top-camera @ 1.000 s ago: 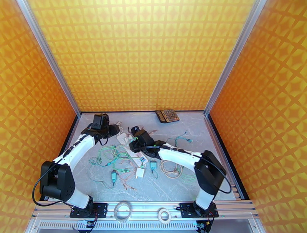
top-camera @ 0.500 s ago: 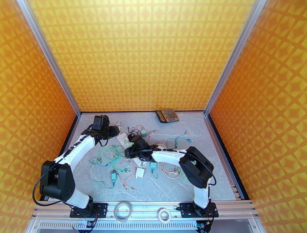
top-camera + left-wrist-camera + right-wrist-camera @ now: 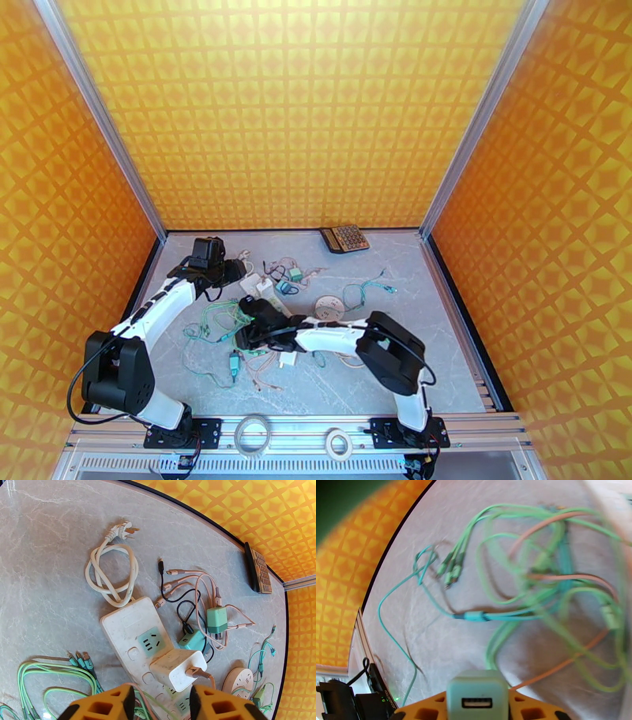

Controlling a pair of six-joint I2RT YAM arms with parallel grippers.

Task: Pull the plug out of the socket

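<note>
**Ops:** Green plug [image 3: 477, 691]: where was it when you checked?

**Me:** I had it in the right gripper [image 3: 477, 705]. It was pinched between the two orange fingers, with its USB port facing the wrist camera. It was off the socket and held above the loose green cables [image 3: 505, 616], over the near-left part of the table [image 3: 442, 347].

**Ops:** And from overhead?

**Me:** I saw that gripper low over the cable tangle. It was nearer to me than the power strip [image 3: 132, 634] and apart from it.

**Ops:** What about the left side?

**Me:** The left gripper [image 3: 160, 695] hung open in the air by the far-left end of the strip. The fingers neither clamped the strip nor straddled it.

**Ops:** Was anything seated in the strip?

**Me:** A white charger [image 3: 175, 667] with a pinkish lead stood plugged in just ahead of those fingers. A green socket face showed just beyond it.

**Ops:** And farther out?

**Me:** To the right of the strip, two mint chargers [image 3: 216, 620] lay among pink and black leads. A round beige disc [image 3: 237, 679] lay farther right again. Beyond the strip's far end its white cord [image 3: 112, 572] lay coiled, with its three-pin end loose on the table. At the far edge I saw a calculator [image 3: 344, 238] by the back wall.
</note>
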